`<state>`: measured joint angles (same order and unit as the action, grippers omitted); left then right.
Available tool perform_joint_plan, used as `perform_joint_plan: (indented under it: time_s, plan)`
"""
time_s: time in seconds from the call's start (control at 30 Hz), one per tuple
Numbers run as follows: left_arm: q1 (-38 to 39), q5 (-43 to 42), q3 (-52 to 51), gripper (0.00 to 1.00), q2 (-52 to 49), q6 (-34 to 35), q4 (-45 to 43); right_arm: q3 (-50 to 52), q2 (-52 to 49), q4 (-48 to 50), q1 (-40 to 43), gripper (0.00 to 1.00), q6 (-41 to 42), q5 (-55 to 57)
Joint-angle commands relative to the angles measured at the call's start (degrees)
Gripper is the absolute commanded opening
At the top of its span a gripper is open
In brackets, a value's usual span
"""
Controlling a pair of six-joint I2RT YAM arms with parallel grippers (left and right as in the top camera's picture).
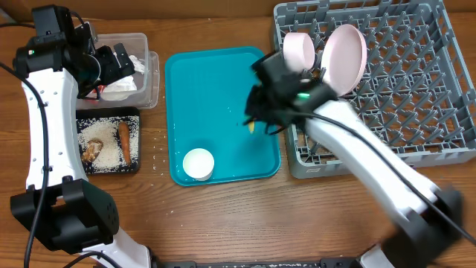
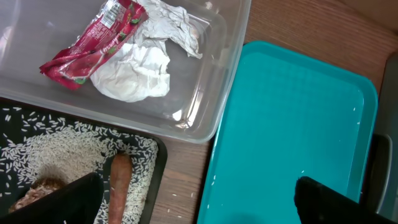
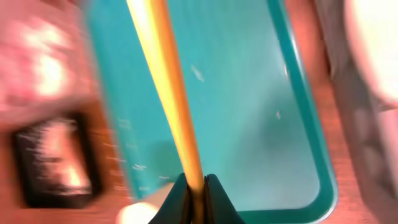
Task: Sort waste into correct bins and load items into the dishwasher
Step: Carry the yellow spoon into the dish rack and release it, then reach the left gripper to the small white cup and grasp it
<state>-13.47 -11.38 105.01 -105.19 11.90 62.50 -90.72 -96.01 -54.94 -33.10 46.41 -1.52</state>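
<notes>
a teal serving tray [image 1: 223, 97] lies flat near the middle of the wooden table [image 1: 297, 216]. it is rectangular, with rounded corners and a low raised rim, and its floor is glossy. the table is brown, with its grain running side to side in the overhead view. a pale yellow spoon [image 3: 168, 81] hangs above the tray. the right wrist view shows its handle as a long, straight, blurred bar across the teal. from overhead only a small yellow tip shows, just inside the tray's right rim.
</notes>
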Motion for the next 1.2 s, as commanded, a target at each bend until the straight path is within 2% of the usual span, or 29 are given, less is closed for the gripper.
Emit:
perform_joint_plan:
  time_s: [0.0,0.13,0.23,0.3,0.43,0.53,0.67,0.8,0.83,0.9,0.93,1.0,1.07,1.17]
  plan:
    - [0.4,-0.3,-0.7,1.0,-0.6,0.5,-0.2,-1.3,8.0,-4.2,3.1,0.04,3.3,6.9]
    - [0.4,-0.3,-0.7,1.0,-0.6,0.5,-0.2,-1.2,11.1,-17.7,10.8,0.04,16.6,15.4]
    - [0.4,-0.3,-0.7,1.0,-0.6,0.5,-0.2,2.5,11.0,-22.8,14.1,0.04,27.0,20.9]
    - [0.4,-0.3,-0.7,1.0,-0.6,0.5,-0.2,8.1,11.0,-22.1,14.2,0.04,32.6,25.5]
    - [0.4,-0.3,-0.7,1.0,-0.6,0.5,-0.2,18.7,11.0,-14.2,14.2,0.04,35.6,25.4]
    - [0.4,-0.3,-0.7,1.0,-0.6,0.5,-0.2,23.6,11.0,-12.5,14.2,0.04,39.3,25.5]
    - [0.4,-0.3,-0.7,1.0,-0.6,0.5,-0.2,29.3,11.0,-6.3,15.4,0.04,39.6,25.4]
    - [0.4,-0.3,-0.7,1.0,-0.6,0.5,-0.2,30.8,11.0,-4.2,16.8,0.05,39.6,24.4]
    - [0.4,-0.3,-0.7,1.0,-0.6,0.5,-0.2,30.8,11.0,-4.1,17.0,0.11,39.5,24.4]
    - [0.4,-0.3,-0.7,1.0,-0.6,0.5,-0.2,30.8,11.0,-3.9,17.4,0.34,39.1,24.4]
    - [0.4,-0.3,-0.7,1.0,-0.6,0.5,-0.2,30.8,11.0,-3.8,17.5,0.51,39.1,24.4]
    - [0.4,-0.3,-0.7,1.0,-0.6,0.6,-0.2,30.6,11.1,-3.6,17.5,0.58,38.4,24.4]
    - [0.4,-0.5,-0.7,1.0,-0.6,0.6,0.1,29.5,11.1,-3.6,17.5,0.61,34.7,24.4]
    - [0.4,-3.4,-0.7,1.0,-0.6,0.5,0.7,23.8,12.3,-3.8,17.5,0.71,21.0,24.4]
